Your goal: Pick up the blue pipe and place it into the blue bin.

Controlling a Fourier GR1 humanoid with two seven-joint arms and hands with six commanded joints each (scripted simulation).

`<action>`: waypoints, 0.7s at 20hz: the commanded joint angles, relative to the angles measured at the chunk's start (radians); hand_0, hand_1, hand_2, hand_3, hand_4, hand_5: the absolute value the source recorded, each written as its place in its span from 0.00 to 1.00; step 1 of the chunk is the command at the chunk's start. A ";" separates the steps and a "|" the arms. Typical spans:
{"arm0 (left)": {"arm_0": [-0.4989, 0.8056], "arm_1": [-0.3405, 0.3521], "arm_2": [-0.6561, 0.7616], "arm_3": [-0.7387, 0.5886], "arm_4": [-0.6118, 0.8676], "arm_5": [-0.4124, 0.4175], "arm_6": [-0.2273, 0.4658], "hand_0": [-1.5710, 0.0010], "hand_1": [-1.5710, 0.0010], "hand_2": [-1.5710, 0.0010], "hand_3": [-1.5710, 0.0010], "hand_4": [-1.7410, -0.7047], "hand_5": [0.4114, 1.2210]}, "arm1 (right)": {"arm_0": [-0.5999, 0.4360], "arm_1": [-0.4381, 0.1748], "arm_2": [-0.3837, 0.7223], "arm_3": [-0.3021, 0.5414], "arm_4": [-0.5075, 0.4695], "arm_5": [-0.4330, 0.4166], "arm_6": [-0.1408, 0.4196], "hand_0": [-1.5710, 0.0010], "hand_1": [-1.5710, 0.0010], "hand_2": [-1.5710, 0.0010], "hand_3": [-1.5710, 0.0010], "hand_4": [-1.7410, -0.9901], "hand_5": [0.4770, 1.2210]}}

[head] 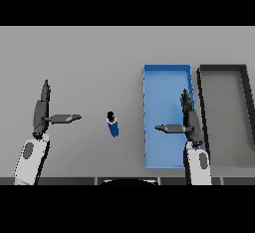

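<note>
Left robot hand point(42, 108) sits open near the tabletop's point(89, 58) left edge, holding nothing. Blue pipe point(113, 124) stands mid-tabletop, untouched. Right robot hand point(188, 120) hovers open over the blue bin point(164, 85), dark bin point(221, 112) at the right edge. So the whole pick-and-place is left, I'd say.

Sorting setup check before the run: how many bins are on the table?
2. The blue bin sits right of the blue pipe, partly under the right robot hand. The dark grey bin stands beside it at the table's right edge. None seem hidden.
</note>
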 commanded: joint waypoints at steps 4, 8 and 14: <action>-0.009 -0.006 -0.004 0.003 -0.005 0.005 -0.002 1.00 1.00 1.00 1.00 0.75 0.22 | -0.008 -0.007 -0.008 0.007 -0.006 0.003 0.003 1.00 1.00 1.00 1.00 0.71 0.20; 0.028 0.097 -0.040 0.026 -0.019 -0.161 -0.103 1.00 1.00 1.00 1.00 0.75 0.22 | 0.053 -0.114 0.041 -0.054 0.117 0.024 -0.129 1.00 1.00 1.00 1.00 0.72 0.20; 0.031 0.164 -0.062 0.042 -0.010 -0.293 -0.162 1.00 1.00 1.00 1.00 0.75 0.22 | 0.101 -0.157 0.075 -0.124 0.168 0.040 -0.116 1.00 1.00 1.00 1.00 0.72 0.20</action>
